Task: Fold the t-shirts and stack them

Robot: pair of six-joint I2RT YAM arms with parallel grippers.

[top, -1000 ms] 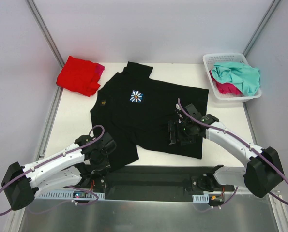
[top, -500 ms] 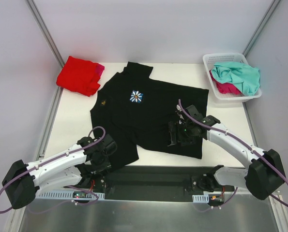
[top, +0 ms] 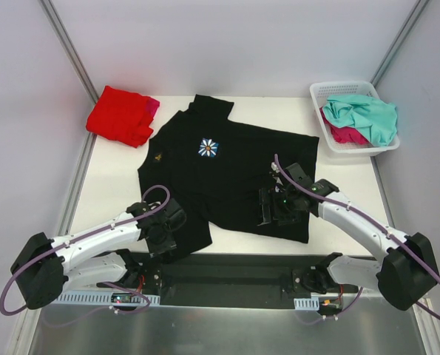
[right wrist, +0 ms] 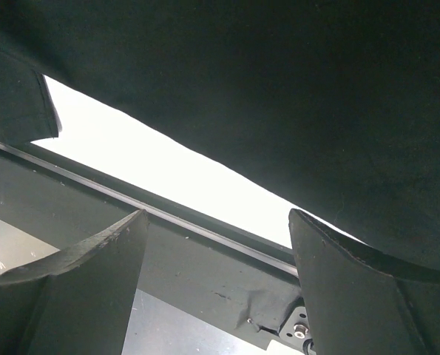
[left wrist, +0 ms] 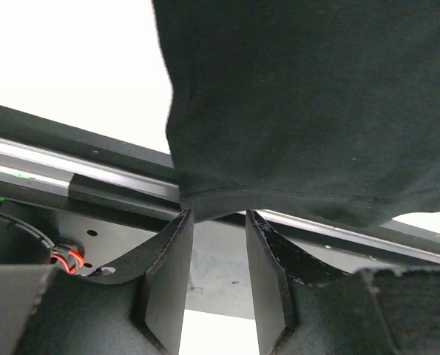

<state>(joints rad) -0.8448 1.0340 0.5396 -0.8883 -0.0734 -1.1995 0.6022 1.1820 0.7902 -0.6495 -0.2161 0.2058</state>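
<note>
- One black t-shirt [top: 227,170] lies spread mid-table [top: 109,185], its near-left corner over the front edge.
- One red t-shirt [top: 120,115] sits folded far left.
- One basket [top: 338,87] holds one teal t-shirt [top: 367,115].
- My left gripper [left wrist: 216,218] is narrowly parted at the hem.
- My right gripper [right wrist: 218,214] is spread wide.
- There is bare table on the left.

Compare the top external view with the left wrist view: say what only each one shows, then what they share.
Only top external: the folded red shirt, the white basket holding a teal shirt, the daisy print and the right gripper. Only left wrist: the hem of the black shirt hanging past the table's near edge, right at the tips of slightly parted fingers. Both: the black shirt and the left gripper.
</note>
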